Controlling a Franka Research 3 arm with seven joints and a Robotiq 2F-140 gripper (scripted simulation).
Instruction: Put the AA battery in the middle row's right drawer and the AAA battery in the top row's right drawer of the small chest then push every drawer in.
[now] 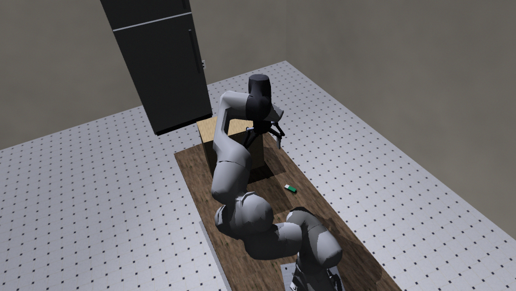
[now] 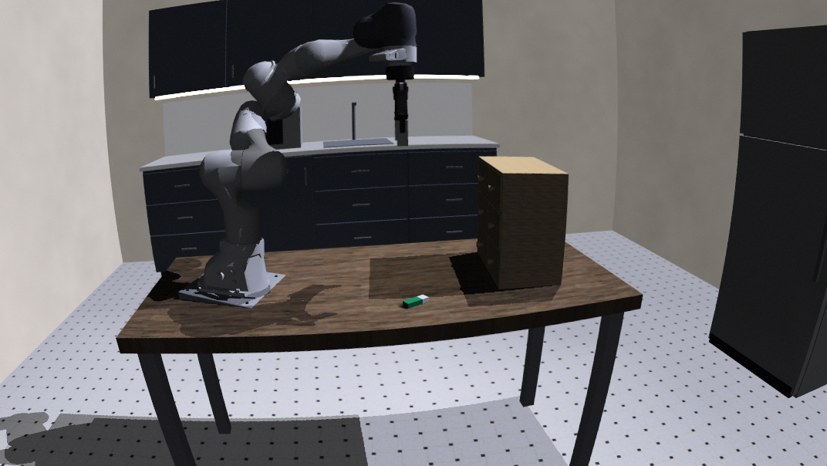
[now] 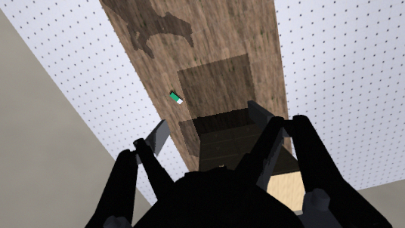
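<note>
The small wooden chest (image 1: 206,133) (image 2: 531,231) (image 3: 286,190) stands upright at the far end of the table. Its knobbed front is in shadow and faces the arm's base; no drawer shows as pulled out. My gripper (image 1: 262,144) (image 2: 402,136) (image 3: 206,117) is open and empty, pointing down. It hangs high above the table, in front of the chest, with its tips above the level of the chest's top. I cannot make out the AA battery or the AAA battery in any view. The arm hides part of the chest in the top view.
A green and white block (image 1: 290,189) (image 2: 413,301) (image 3: 175,97) lies on the wooden table (image 1: 191,173) (image 2: 324,326) (image 3: 215,23), near a long edge, between the arm's base and the chest. A dark fridge (image 1: 162,68) (image 2: 775,190) stands on the floor beyond the table.
</note>
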